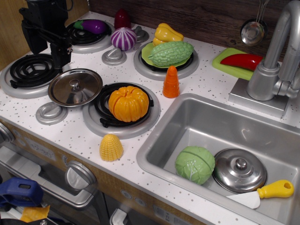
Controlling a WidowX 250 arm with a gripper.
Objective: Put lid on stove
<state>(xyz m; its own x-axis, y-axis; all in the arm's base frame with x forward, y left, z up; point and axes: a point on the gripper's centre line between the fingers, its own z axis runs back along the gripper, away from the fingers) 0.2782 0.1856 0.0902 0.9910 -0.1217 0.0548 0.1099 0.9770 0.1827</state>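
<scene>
The lid (75, 87), flat, shiny steel with a small knob, lies on the white speckled stove (197, 86). It sits between the empty front-left coil burner (32, 70) and the front burner holding an orange pumpkin (128, 103), and overlaps both rings' edges. My black gripper (61, 57) hangs just behind and above the lid's far-left edge, pointing down. It seems to be apart from the lid. Its fingers overlap from this angle, but they are open.
An eggplant (91, 26), an onion (123, 38), a green gourd (171, 53) on a plate, an orange carrot (171, 82) and corn (111, 147) crowd the stove. The grey sink (206, 115) holds a cabbage (195, 164), a domed lid (240, 169) and a yellow-handled knife (269, 191). The faucet (276, 61) stands at the right.
</scene>
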